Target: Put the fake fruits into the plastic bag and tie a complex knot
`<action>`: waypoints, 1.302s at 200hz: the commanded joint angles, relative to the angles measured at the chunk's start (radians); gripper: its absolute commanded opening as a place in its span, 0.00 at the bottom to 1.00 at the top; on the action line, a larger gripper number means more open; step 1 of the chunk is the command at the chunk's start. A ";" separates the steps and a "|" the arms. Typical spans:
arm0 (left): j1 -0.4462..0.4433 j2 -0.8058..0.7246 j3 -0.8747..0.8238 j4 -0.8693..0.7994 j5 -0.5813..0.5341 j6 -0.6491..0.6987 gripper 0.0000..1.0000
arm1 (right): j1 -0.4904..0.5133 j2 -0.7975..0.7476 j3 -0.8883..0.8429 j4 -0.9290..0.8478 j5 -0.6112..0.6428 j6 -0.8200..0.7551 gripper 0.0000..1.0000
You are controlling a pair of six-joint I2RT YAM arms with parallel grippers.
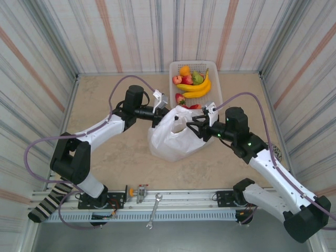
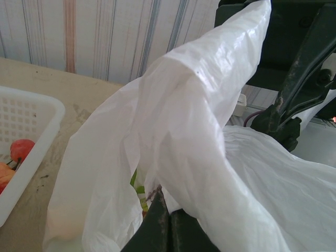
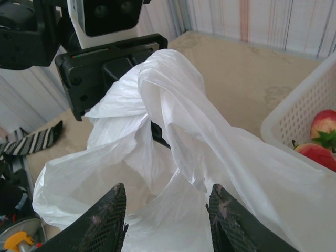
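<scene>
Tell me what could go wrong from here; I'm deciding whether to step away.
The bananas, orange and apples lie in the basket, so knotting now would leave them out.
The left jaws are shut on one handle of the plastic bag; the thin film could slip or tear if pulled.
The right jaws stand apart around loose film and may grab a wrong fold.

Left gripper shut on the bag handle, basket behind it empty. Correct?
No. The basket holds bananas, apples and an orange, as the top view shows. The left gripper is shut on the plastic bag handle.
</scene>
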 commanded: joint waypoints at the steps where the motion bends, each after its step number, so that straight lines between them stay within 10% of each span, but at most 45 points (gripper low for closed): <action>1: -0.007 -0.023 0.031 -0.015 0.008 0.010 0.00 | 0.008 0.018 0.029 0.046 0.023 -0.025 0.45; 260: 0.015 -0.091 -0.024 -0.036 -0.129 0.030 0.00 | 0.010 0.035 0.084 -0.026 0.047 -0.058 0.00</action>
